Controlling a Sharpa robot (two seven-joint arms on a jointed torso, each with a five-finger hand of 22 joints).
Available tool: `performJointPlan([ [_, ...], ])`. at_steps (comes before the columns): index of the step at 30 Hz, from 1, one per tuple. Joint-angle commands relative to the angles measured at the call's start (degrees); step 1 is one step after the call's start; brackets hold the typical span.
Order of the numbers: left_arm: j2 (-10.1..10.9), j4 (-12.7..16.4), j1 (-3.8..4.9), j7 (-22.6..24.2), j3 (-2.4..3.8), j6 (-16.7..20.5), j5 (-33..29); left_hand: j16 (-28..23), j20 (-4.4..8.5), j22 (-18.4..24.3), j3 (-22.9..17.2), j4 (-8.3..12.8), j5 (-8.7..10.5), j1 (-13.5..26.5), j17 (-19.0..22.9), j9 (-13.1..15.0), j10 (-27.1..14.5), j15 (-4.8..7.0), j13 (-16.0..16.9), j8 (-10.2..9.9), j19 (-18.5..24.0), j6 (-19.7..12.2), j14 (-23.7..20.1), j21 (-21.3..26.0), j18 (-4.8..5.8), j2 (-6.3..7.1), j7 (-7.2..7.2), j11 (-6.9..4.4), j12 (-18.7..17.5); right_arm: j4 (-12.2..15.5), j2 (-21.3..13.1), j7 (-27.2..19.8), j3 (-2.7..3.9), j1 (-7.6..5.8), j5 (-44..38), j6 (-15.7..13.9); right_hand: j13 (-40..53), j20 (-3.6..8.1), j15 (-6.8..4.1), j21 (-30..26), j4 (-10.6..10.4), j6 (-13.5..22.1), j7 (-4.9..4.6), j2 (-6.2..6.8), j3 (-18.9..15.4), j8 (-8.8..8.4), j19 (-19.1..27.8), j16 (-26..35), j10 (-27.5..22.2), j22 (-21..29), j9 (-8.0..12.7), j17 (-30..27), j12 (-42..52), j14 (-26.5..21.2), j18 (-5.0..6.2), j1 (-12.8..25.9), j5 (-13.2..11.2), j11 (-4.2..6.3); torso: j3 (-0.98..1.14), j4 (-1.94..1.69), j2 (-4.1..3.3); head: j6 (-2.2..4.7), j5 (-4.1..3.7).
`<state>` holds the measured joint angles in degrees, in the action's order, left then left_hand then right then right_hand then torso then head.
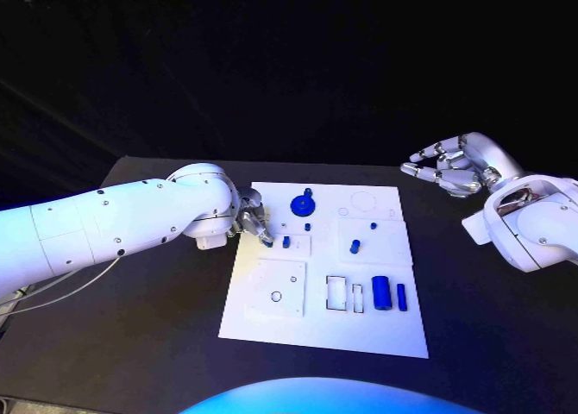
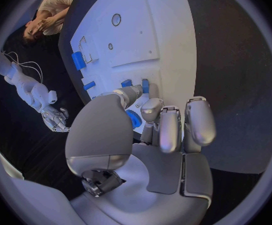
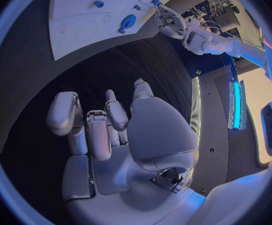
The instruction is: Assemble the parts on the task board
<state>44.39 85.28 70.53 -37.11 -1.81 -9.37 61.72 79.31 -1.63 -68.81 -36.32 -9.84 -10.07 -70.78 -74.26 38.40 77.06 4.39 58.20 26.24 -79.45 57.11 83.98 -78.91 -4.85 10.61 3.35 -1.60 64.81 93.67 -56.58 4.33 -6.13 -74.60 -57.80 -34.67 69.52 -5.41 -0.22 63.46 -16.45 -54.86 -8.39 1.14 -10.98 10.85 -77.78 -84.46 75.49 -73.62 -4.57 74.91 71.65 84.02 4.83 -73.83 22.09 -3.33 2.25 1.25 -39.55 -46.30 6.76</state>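
Fingers of the left robot hand (image 1: pixel 252 221) reach over the left edge of the flat white rectangular task board (image 1: pixel 317 332), closed with a small blue peg (image 1: pixel 285 241) held between them near that edge. From the left wrist view the same peg (image 2: pixel 145 86) is at the fingertips (image 2: pixel 198 117), already in the hand's grip. Further right on the board sits a round blue disc with a stem (image 1: pixel 303 203), then two more small blue pegs (image 1: pixel 355 246), and toward the near side a thick blue cylinder (image 1: pixel 381 293) lying beside a thinner blue bar (image 1: pixel 401 297), both pointing toward the robot. Off the board's far right corner, the right robot hand (image 1: pixel 449 172) hangs over the black table (image 1: pixel 488 328), fingers curled nearly shut and empty, well apart from every part. The left robot hand is clearly the nearer one.
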Motion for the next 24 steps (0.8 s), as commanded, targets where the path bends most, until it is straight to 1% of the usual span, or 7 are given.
performJointPlan([
  [1, -0.2, 0.0, -0.14, -0.3, -0.07, -1.5, 0.1, 0.1, 0.11, 0.1, -7.4, 7.6, -0.21, 0.1, 0.0, 0.1, 0.4, 0.48, -0.2, 0.3, -0.2, 0.2, 2.5, -0.2, 0.32, -0.51, -0.58, -0.02, 0.0, 0.0, 0.0, 0.0, 0.01, 0.03, 0.1, 0.5, 0.0, 0.06, -0.52, -0.1, 0.0, 0.3, 0.21, -0.61, -0.3, 0.20, 0.1, 0.1, -0.2, 0.0, 0.1, 4.7, 0.0, 3.5, 0.81, 0.2, 0.3, -0.11, -0.01, -0.02, -0.04, -0.01, -0.01],
  [6, -0.6, -0.4, -0.21, -0.3, -0.10, -1.8, -0.1, 0.1, 0.16, 0.0, -7.4, 7.3, -0.14, 1.2, 0.0, 0.3, 0.4, 0.54, -0.7, 0.7, -0.2, 0.1, 2.5, -0.2, 0.34, -0.56, -0.74, -0.12, -0.4, 0.0, 0.1, 0.0, 0.01, 0.03, 0.0, 0.5, 0.0, 0.06, -0.53, -0.2, 0.0, 0.3, 0.21, -0.65, -0.3, 0.21, 0.1, 0.1, -0.2, 0.0, 0.1, 4.7, 0.0, 3.5, 0.82, 0.2, 0.3, -0.11, 0.01, -0.03, -0.03, -0.18, 0.02],
  [9, -0.8, -0.6, -0.26, -0.3, -0.13, -1.8, -0.2, 0.1, 0.21, 0.0, -6.8, 6.6, -0.03, 2.6, 0.0, 0.4, 0.6, 0.64, -1.1, 1.1, -0.2, 0.2, 2.5, -0.2, 0.34, -0.65, -1.03, -0.29, -0.5, 0.0, 0.1, 0.0, 0.01, 0.03, 0.0, 0.5, 0.0, 0.06, -0.53, -0.2, 0.0, 0.3, 0.21, -0.65, -0.3, 0.21, 0.1, 0.1, -0.2, 0.0, 0.1, 4.7, 0.0, 3.5, 0.82, 0.2, 0.3, -0.11, 0.01, -0.01, -0.05, -0.23, 0.01],
  [15, -1.0, -1.1, -0.30, -0.3, -0.17, -2.1, -0.3, 0.1, 0.47, -0.2, -3.3, 4.4, 0.17, 6.0, 0.0, 0.4, 0.7, 0.97, -1.4, 1.7, -0.3, 0.5, 2.5, -0.2, 0.38, -0.83, -1.62, -0.70, -0.4, 0.0, 0.1, 0.0, 0.01, 0.03, -0.1, 0.5, 0.1, 0.06, -0.53, -0.1, 0.0, 0.3, 0.22, -0.68, -0.3, 0.22, 0.0, 0.1, -0.2, -0.1, 0.1, 4.8, 0.0, 3.5, 0.81, 0.2, 0.3, -0.11, 0.01, 0.10, -0.03, -0.39, -0.08],
  [19, -1.2, -1.4, -0.31, -0.3, -0.18, -2.3, -0.3, 0.1, 0.55, -0.2, -2.4, 4.0, 0.16, 6.4, 0.0, 0.3, 0.7, 1.04, -1.5, 1.8, -0.3, 0.6, 2.5, -0.2, 0.38, -1.06, -1.67, -0.76, -0.4, 0.0, 0.1, 0.0, 0.01, 0.03, -0.5, 0.5, 0.1, 0.06, -0.53, -0.1, 0.0, 0.3, 0.22, -0.72, -0.3, 0.23, 0.0, 0.1, -0.2, -0.1, 0.1, 4.8, 0.1, 3.5, 0.80, 0.2, 0.4, -0.10, -0.02, 0.07, -0.01, -0.36, -0.18],
  [24, -1.4, -1.6, -0.31, -0.4, -0.18, -2.6, -0.3, 0.1, 0.63, -0.4, -1.4, 3.6, 0.16, 6.8, -0.1, 0.2, 0.7, 1.10, -1.6, 1.9, -0.5, 0.7, 2.5, -0.3, 0.43, -1.27, -1.75, -0.82, -0.4, 0.0, 0.1, 0.0, 0.01, 0.03, -0.6, 0.4, 0.1, 0.06, -0.53, -0.1, 0.0, 0.3, 0.22, -0.75, -0.3, 0.23, 0.0, 0.1, -0.2, -0.1, 0.1, 4.8, 0.0, 3.5, 0.80, 0.1, 0.4, -0.10, 0.01, 0.02, -0.02, -0.52, -0.26],
])
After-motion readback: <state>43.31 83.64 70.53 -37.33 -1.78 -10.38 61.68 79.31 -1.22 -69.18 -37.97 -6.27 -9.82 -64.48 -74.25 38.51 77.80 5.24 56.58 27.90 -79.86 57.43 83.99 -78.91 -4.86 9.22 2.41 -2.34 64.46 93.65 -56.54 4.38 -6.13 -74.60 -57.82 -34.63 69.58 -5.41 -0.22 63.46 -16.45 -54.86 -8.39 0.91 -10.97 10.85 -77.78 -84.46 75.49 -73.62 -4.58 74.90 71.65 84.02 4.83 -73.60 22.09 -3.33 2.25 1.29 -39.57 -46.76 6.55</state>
